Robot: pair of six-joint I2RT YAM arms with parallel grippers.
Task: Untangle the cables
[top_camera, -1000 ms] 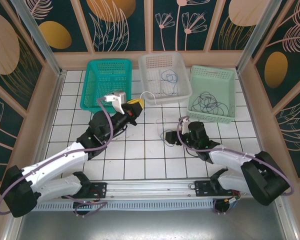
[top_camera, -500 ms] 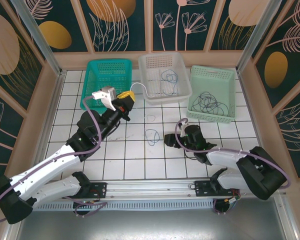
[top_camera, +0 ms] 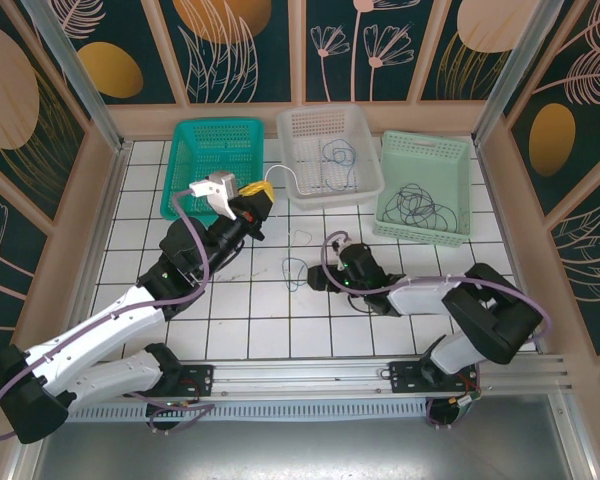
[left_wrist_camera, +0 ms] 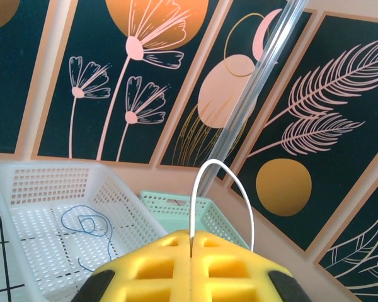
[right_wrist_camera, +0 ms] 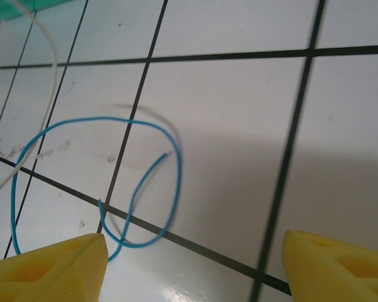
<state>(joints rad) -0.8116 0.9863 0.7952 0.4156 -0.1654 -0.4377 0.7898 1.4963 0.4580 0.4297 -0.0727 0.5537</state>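
Pinching the white cable (left_wrist_camera: 215, 161) in my left tool (left_wrist_camera: 190, 242), I hold my right tool (right_wrist_camera: 195, 264) spread apart beside the blue cable (right_wrist_camera: 179, 182) on the counter (right_wrist_camera: 239, 126).

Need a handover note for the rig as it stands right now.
The left gripper is shut on the white cable.
The right gripper is open, low over the blue cable loop on the tiles, not gripping it.
Done: another blue cable lies in the white basket, black cables in the green basket.
Left: sort the white cable, then grab and sort the blue loop.
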